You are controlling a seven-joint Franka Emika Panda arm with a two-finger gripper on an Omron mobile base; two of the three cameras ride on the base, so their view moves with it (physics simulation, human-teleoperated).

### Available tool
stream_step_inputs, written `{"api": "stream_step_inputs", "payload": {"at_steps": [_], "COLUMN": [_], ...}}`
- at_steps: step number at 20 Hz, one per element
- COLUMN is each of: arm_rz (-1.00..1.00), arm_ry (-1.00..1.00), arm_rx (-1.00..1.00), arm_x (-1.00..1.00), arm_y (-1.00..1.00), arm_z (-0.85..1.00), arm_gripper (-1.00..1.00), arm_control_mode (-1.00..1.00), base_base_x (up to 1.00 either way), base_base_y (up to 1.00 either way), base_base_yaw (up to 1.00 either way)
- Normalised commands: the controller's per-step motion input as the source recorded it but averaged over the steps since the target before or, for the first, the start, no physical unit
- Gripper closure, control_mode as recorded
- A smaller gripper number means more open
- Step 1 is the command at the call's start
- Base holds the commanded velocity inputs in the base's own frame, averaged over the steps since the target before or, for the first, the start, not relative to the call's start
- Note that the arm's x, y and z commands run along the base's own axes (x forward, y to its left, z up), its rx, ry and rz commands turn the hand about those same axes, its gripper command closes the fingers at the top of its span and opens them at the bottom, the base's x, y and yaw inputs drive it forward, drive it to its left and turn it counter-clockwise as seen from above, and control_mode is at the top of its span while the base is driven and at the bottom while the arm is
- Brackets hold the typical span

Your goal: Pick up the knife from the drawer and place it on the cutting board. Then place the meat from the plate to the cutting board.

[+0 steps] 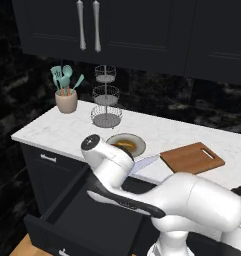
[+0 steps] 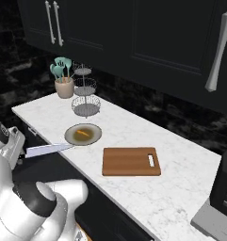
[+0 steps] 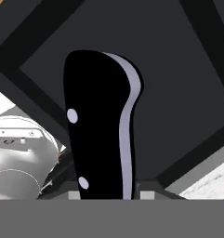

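The slim kitchen knife with black handle and silver-grey blade (image 2: 48,149) is clamped by its handle in the robot's two-finger gripper (image 3: 108,193), the black handle rising between the dark finger tips in the hand view. It is held level above the wide, deep black drawer (image 1: 87,212), which stands pulled out from under the white marble counter (image 2: 133,127), and its blade tip is in the air short of the round grey-beige plate (image 2: 83,134). The small elongated orange-brown piece of meat (image 2: 83,133) lies in the middle of that plate. The flat reddish-brown wooden cutting board (image 2: 131,161) rests on the counter just beside the plate, apart from it, with its slot handle at the end away from the plate.
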Motion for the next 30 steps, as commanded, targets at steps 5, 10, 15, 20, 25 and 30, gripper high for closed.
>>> {"api": "stream_step_inputs", "payload": {"at_steps": [5, 10, 15, 20, 25, 30], "arm_rz": [0.03, -0.05, -0.19, -0.2, -0.09, 0.01], "arm_ry": [0.03, 0.15, 0.12, 0.05, 0.01, 0.0], "arm_rx": [0.0, 0.04, 0.03, 0.03, 0.07, 0.05], "arm_x": [0.89, 1.0, 0.98, 0.63, 0.19, -0.02], "arm_y": [-1.0, -1.0, -1.0, -1.0, -1.0, -0.71], "arm_z": [0.27, 0.0, 0.0, 0.0, -0.15, -0.58], "arm_gripper": [1.0, 1.0, 1.0, 1.0, 1.0, 1.0], "arm_control_mode": [-1.0, -1.0, -1.0, -1.0, -1.0, -1.0], "base_base_x": [0.0, 0.0, 0.0, 0.0, 0.0, 0.0], "base_base_y": [0.0, 0.0, 0.0, 0.0, 0.0, 0.0], "base_base_yaw": [0.0, 0.0, 0.0, 0.0, 0.0, 0.0]}}
